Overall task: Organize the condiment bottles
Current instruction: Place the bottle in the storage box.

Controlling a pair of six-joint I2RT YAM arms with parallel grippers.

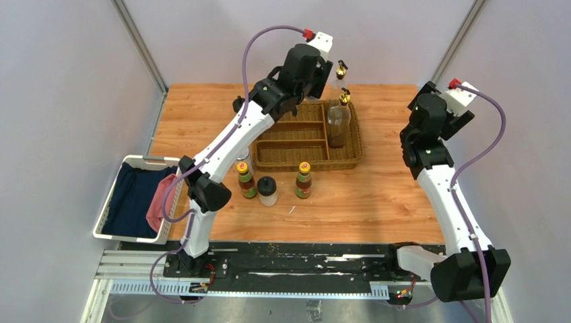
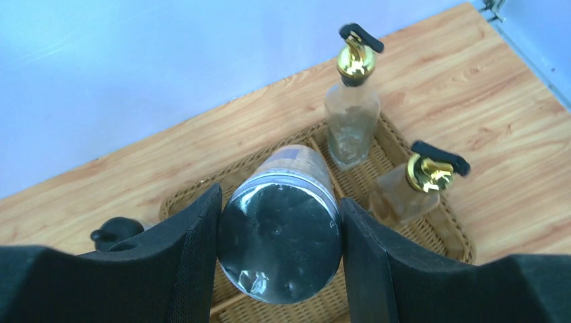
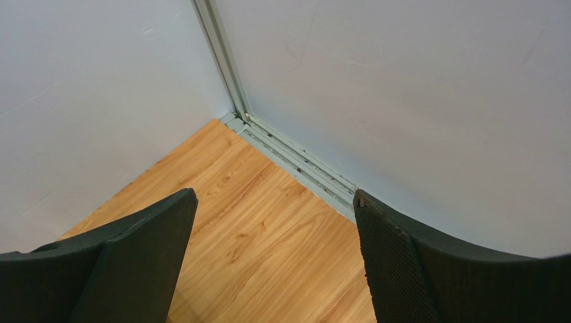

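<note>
My left gripper [image 2: 279, 198] is shut on a silver-lidded shaker [image 2: 279, 245] and holds it above the far left part of the wicker tray [image 1: 345, 159]. Two clear gold-spouted cruets [image 2: 351, 124] [image 2: 411, 195] stand in the tray's right compartment, also seen from the top [image 1: 338, 124]. Two red/green-labelled sauce bottles [image 1: 246, 180] [image 1: 304, 180] and a black-lidded jar [image 1: 268, 191] stand on the table in front of the tray. A second shaker [image 1: 242, 159] is partly hidden behind my left arm. Another black-lidded jar [image 2: 114, 232] stands left of the tray. My right gripper [image 3: 275, 195] is open and empty near the far right corner.
A white basket [image 1: 111, 202] with blue and pink cloth sits at the table's left edge. The tray's dividers [image 1: 299, 140] form several compartments. Grey walls and a metal corner rail [image 3: 296, 165] close the back right.
</note>
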